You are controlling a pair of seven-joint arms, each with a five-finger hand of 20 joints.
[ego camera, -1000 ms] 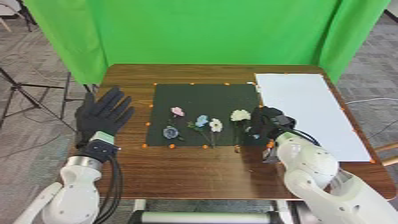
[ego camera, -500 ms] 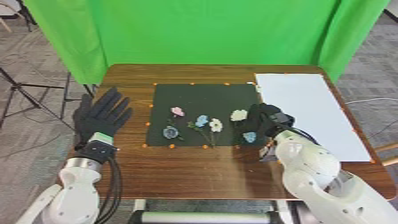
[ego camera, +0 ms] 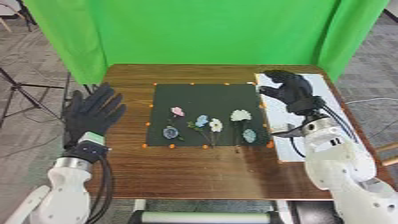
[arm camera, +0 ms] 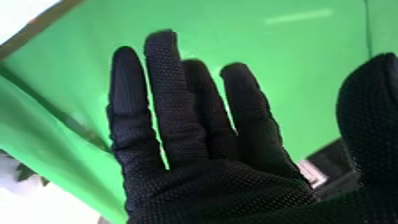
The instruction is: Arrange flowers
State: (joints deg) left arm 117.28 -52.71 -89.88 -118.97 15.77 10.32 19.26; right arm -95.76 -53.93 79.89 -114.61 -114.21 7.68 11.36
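Observation:
My right hand [ego camera: 286,91] is over the upper part of the white board, right of the flowers; in the right wrist view the hand [arm camera: 209,145] is open and empty, fingers straight. My left hand [ego camera: 91,112] is held open at the table's left side. On the dark mat lie a pink flower [ego camera: 178,111], a dark blue flower [ego camera: 171,132], a light blue flower [ego camera: 202,120], a small white flower [ego camera: 216,125], a larger cream flower [ego camera: 241,115] and a pale blue flower [ego camera: 250,135] near the mat's right edge.
The dark mat [ego camera: 204,95] is ringed with small orange marks. The white board [ego camera: 315,82] covers the right side of the brown table [ego camera: 191,172]. A green curtain [ego camera: 209,32] hangs behind the table.
My right hand has moved from the mat's right edge up and over the white board, uncovering the pale blue flower. My left hand has shifted slightly toward the left.

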